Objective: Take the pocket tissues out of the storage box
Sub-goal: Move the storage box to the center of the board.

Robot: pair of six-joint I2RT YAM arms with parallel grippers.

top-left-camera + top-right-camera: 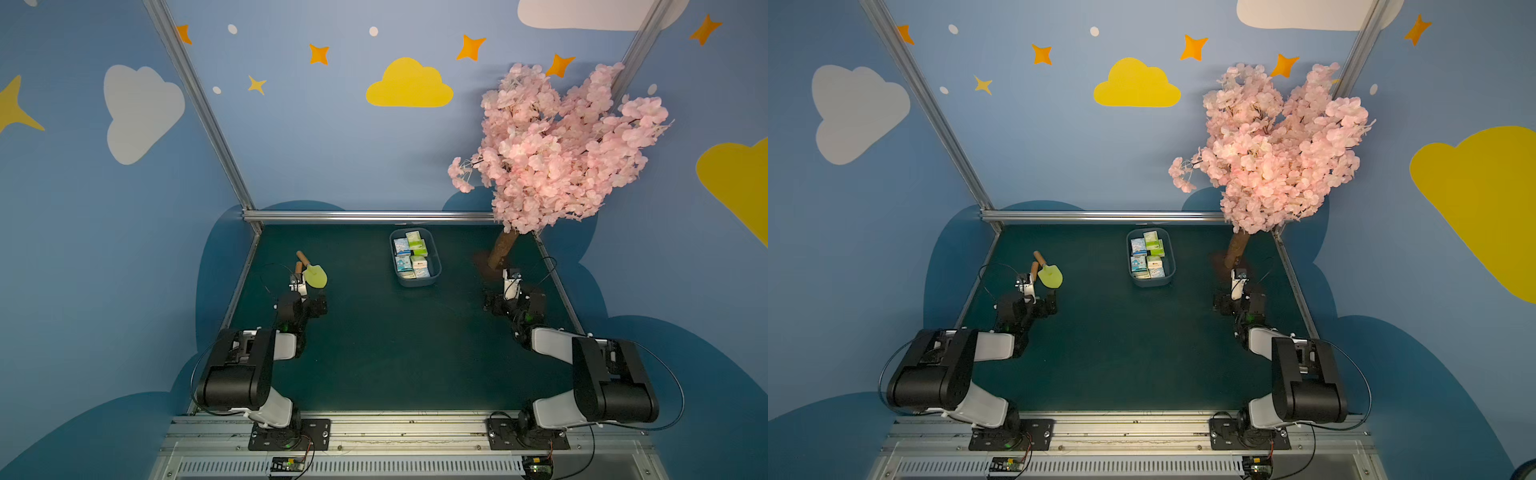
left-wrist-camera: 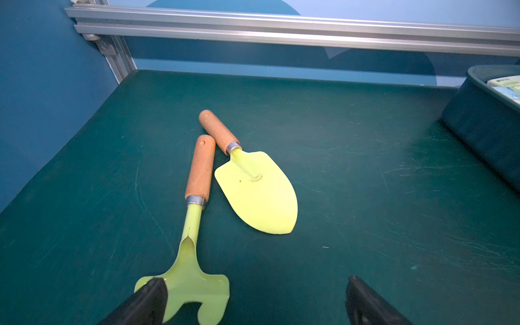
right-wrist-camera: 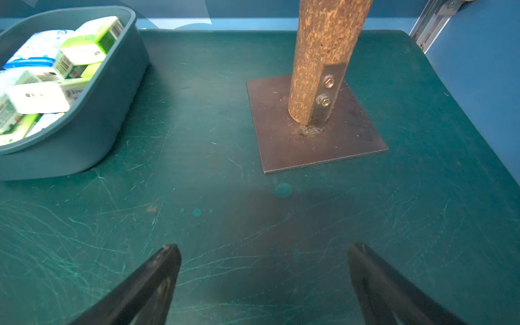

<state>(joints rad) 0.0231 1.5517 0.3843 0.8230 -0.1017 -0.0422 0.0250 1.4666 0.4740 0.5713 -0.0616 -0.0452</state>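
The grey-blue storage box stands at the back middle of the green mat. The pocket tissues fill it, light blue and lime green packs lying mixed. In the right wrist view the box is close by, with the packs piled inside. The left wrist view catches only a corner of the box. My left gripper is open and empty, far left of the box. My right gripper is open and empty over bare mat, right of the box.
A yellow-green trowel and a hand rake with wooden handles lie by the left gripper, one finger over a rake prong. A pink blossom tree stands back right, its trunk bolted to a steel plate.
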